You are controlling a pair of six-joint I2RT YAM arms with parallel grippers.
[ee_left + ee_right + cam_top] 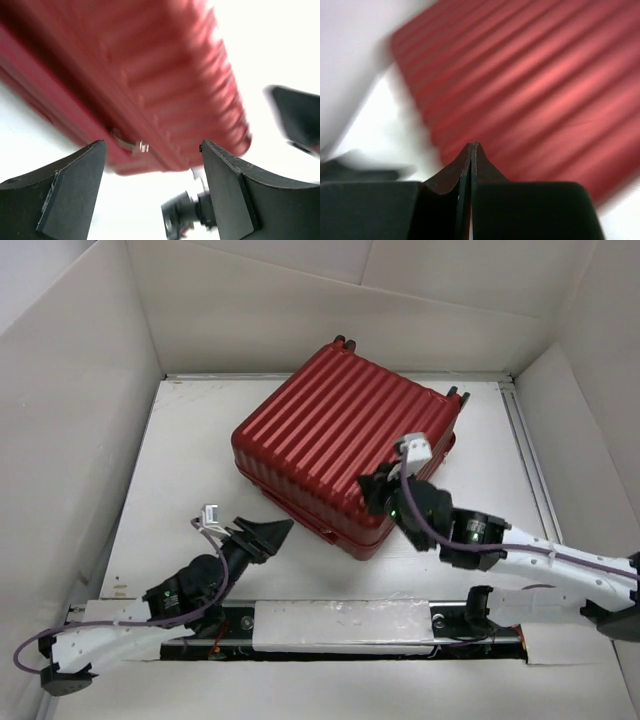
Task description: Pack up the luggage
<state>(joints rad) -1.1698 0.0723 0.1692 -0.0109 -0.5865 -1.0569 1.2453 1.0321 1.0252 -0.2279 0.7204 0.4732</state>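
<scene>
The luggage (340, 435), a dark red ribbed suitcase, lies closed and flat in the middle of the table, its small dark wheels (342, 342) at the far side. My left gripper (276, 531) is open just off its near left edge, nothing between the fingers. In the left wrist view the gripper (152, 145) faces the luggage's side (150, 75), where a small metal zipper pull (136, 146) shows. My right gripper (372, 490) hovers over the near right part of the lid. In the right wrist view the gripper (472, 145) is shut and empty, above the ribbed shell (545, 90).
White walls (70, 440) enclose the table on the left, back and right. A metal rail (530, 465) runs along the right side. A taped base strip (340, 622) with both arm mounts lies along the near edge. The right arm (187, 215) shows blurred between the left fingers.
</scene>
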